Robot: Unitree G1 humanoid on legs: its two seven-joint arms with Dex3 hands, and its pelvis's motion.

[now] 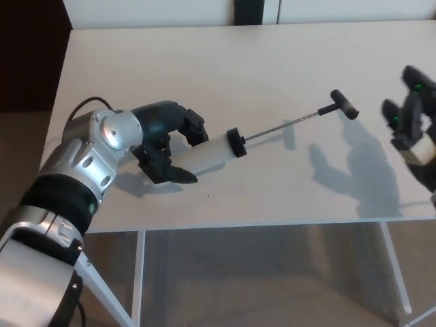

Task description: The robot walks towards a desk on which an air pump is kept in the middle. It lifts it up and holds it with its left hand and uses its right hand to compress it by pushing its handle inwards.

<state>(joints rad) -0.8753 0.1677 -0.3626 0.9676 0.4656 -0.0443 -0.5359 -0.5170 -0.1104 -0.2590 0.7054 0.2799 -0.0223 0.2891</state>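
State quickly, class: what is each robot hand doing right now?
Left robot hand: closed around the white barrel of the pump.
Right robot hand: open, holding nothing, apart from the pump handle.

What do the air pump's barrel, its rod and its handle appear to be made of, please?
Barrel: probably plastic, white and smooth with a soft sheen, ending in a black collar.
Rod: likely metal, thin, grey and faintly glinting.
Handle: matte black, plastic or rubber; the look leaves it open.
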